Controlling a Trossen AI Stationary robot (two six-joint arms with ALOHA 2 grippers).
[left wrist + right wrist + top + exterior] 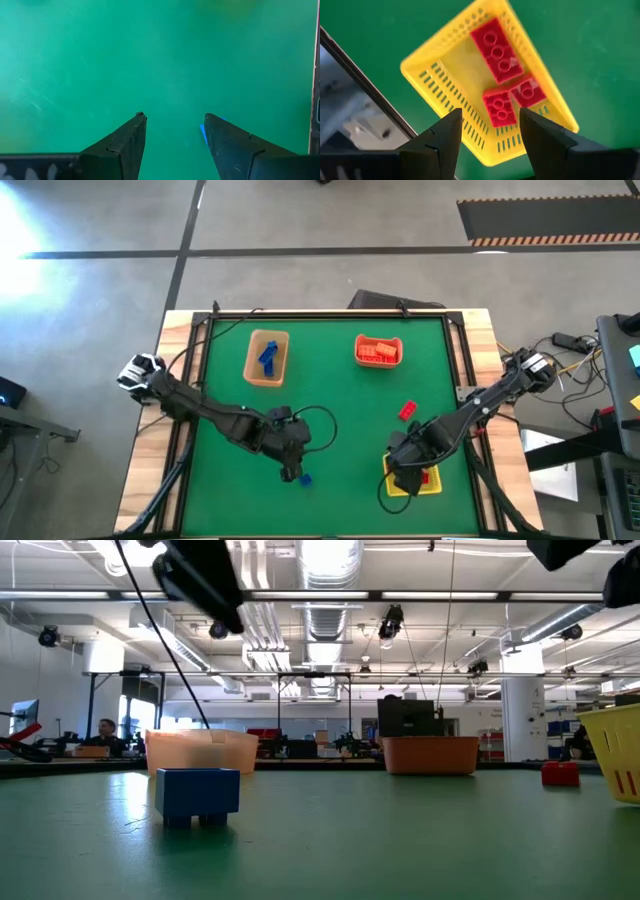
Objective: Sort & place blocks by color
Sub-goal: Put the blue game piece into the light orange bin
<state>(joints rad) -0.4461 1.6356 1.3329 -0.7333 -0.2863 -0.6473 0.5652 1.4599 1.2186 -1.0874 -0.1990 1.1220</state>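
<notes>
My left gripper (172,132) hangs open over a loose blue block (305,478) near the table's (330,395) front edge, my right gripper (487,127) open and empty above the yellow bin (440,60) of reds, so I judge only this and one red block (407,411) remain unsorted.

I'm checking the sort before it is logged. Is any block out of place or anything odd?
Two blocks still lie loose on the green mat: a blue block at the open left gripper, and a red block between the orange bin and yellow bin. The open right gripper is above the yellow bin. Nothing looks spilled or damaged.
</notes>
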